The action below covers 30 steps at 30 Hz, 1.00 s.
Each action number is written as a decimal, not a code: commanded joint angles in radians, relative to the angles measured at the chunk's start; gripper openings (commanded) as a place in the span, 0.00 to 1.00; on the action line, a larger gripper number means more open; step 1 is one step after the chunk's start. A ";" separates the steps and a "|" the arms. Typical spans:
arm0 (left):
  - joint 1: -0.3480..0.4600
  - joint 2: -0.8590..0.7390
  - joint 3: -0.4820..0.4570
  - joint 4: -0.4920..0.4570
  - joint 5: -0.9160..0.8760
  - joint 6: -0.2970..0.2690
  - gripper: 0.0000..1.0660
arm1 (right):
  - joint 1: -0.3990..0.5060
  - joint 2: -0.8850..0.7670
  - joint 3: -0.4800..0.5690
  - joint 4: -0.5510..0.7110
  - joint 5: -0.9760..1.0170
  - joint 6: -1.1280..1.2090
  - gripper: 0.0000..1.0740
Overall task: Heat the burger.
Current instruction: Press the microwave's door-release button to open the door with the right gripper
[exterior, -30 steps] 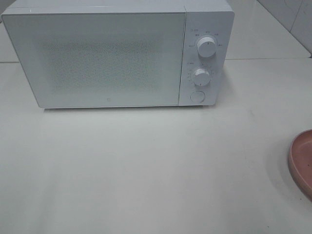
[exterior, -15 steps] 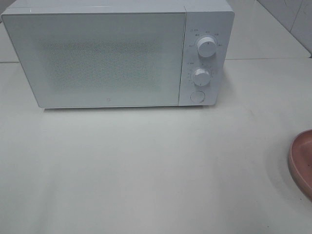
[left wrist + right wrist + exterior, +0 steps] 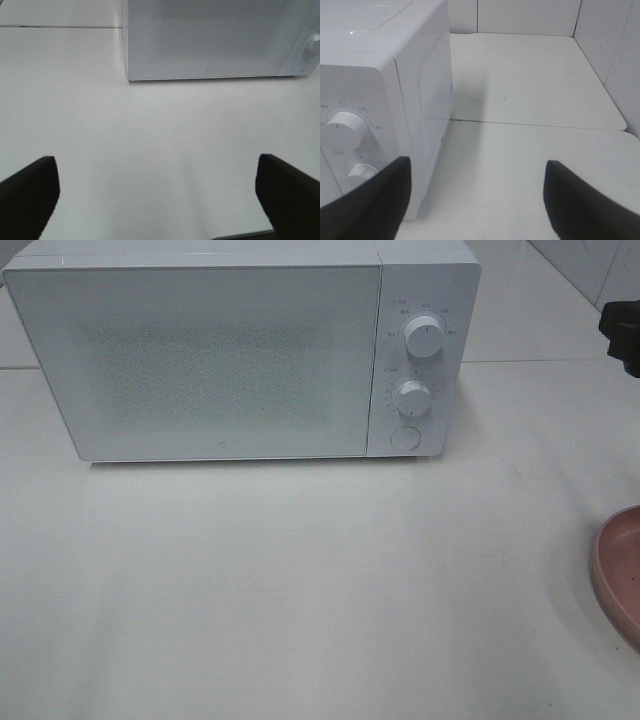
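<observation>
I've got L gripper point(image 3: 155, 167) jaws wide, nothing between. R gripper point(image 3: 476, 169) wide too, at 2 o'clock in high cam, right of microwave point(image 3: 440, 300). Door point(image 3: 200, 360) shut, open table point(image 3: 300, 590) at 6 o'clock. Pink plate point(image 3: 622, 575) cut by 4 o'clock edge. The burger's out of sight, can't tell where.

Left gripper point(image 3: 157, 197): matte black fingers point(image 3: 27, 197), broad slabs with blunt, slanted ends, surfaces plain and unlit. Right gripper point(image 3: 477, 202): same matte black fingers point(image 3: 367, 202), wide and wedge-like, edges soft with blur. High view: blocky black piece of the right arm point(image 3: 623, 332) at the frame edge, angular in outline, finer detail too small to tell.
</observation>
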 commanded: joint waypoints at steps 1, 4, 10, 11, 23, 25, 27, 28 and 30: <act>0.005 -0.001 0.003 0.000 0.005 -0.002 0.94 | -0.001 0.062 0.006 -0.015 -0.122 -0.005 0.66; 0.005 -0.001 0.003 0.000 0.005 -0.002 0.94 | -0.001 0.116 0.030 -0.015 -0.240 -0.015 0.66; 0.005 -0.001 0.003 0.000 0.005 -0.002 0.94 | 0.014 0.203 0.108 0.022 -0.486 -0.103 0.66; 0.005 -0.001 0.003 0.000 0.005 -0.002 0.94 | 0.045 0.228 0.132 0.087 -0.563 -0.143 0.66; 0.005 -0.001 0.003 0.000 0.005 -0.002 0.94 | 0.351 0.370 0.158 0.572 -0.697 -0.375 0.66; 0.005 -0.001 0.003 0.000 0.005 -0.002 0.94 | 0.376 0.381 0.158 0.600 -0.706 -0.378 0.66; 0.005 -0.001 0.003 0.000 0.005 -0.002 0.94 | 0.421 0.402 0.158 0.649 -0.722 -0.378 0.66; 0.005 -0.001 0.003 0.000 0.005 -0.002 0.94 | 0.455 0.430 0.158 0.676 -0.746 -0.378 0.66; 0.005 -0.001 0.003 0.000 0.005 -0.002 0.94 | 0.469 0.445 0.158 0.681 -0.755 -0.378 0.66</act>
